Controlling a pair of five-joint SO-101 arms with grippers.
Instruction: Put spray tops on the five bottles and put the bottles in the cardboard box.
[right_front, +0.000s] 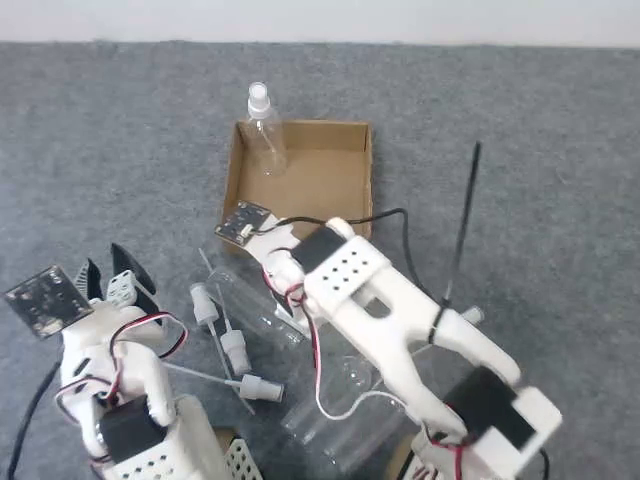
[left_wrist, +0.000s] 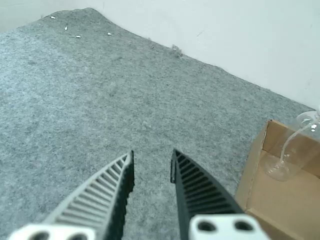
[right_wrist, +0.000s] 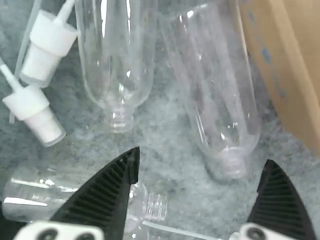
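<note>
1 capped bottle is standing upright inside the cardboard box, in the box's 11 o'clock corner, so I am judging 1 of 5 done. The box is sitting toward 12 o'clock on the grey-felted counter. At least 3 bare bottles are lying on their sides just off the box's 6 o'clock wall, none wearing a top. 3 loose spray tops are lying in a ragged line at about 7 o'clock from the box, their dip tubes trailing across the felt. Capping and boxing are waiting for roughly 4 bottles, though I cannot count the whole pile under the arm.

The right arm is stretching from 5 o'clock in the high view toward the box's near wall, wrist pitched down. The right gripper is hanging over the open necks of 2 bare bottles, fingers spread wide and gripping nothing. The neck of the bottle nearest the box is lying between them.

The left arm is sitting folded at 8 o'clock, well apart from the pile. The left gripper is aiming across bare felt with the box off to its side, fingers parted narrowly and carrying nothing.
</note>
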